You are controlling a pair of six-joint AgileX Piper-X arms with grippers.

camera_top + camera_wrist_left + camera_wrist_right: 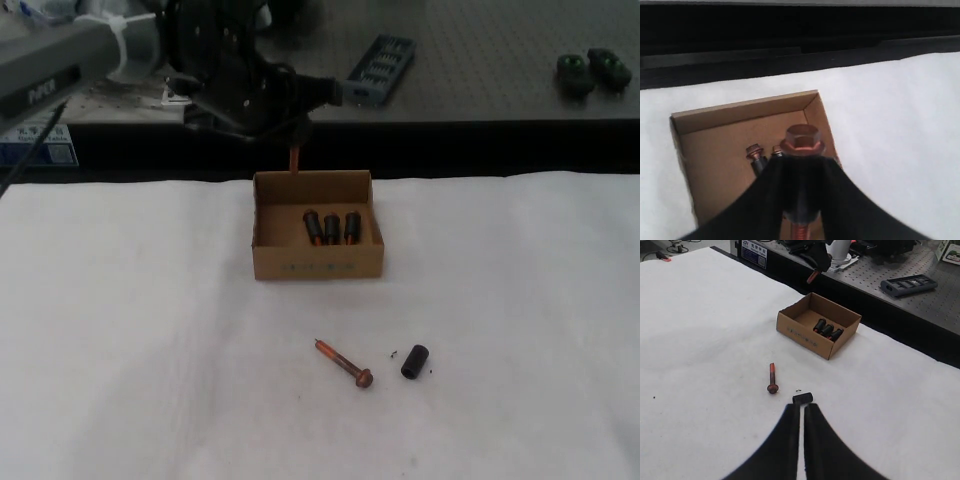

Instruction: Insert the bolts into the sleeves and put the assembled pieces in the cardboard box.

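1. Your right gripper [801,410] is nearest to you, high over the white cloth [150,350]. Its two fingers are together with nothing between them.
2. Just beyond its tips lies the loose sleeve [415,361] [802,398], short and black, on its side on the cloth.
3. Left of that sleeve and apart from it you have the loose bolt [343,361] [772,377]. It is copper-coloured and lies flat, with its head toward the near right and its threaded end toward the far left.
4. Farther on, at the far edge of the cloth, stands the cardboard box [318,265] [802,332] [740,112], open at the top.
5. Inside the box, toward its right side, you see three assembled pieces [331,228] [827,330] lying side by side. Each is a bolt in a black sleeve.
6. Your left gripper [802,165] [290,135] [817,262] hangs above the far wall of the box. Its fingers are clamped on a sleeved bolt [802,140] [295,158] [813,276].
7. The wrist camera shows the hex head of the sleeved bolt past the fingertips, and a dark sleeve appears to sit around the shank between them.
8. Beyond the cloth runs the perforated bench [480,60]. On it are a blue-grey tray [381,67] and, at the far right, two green-and-black parts [593,70].
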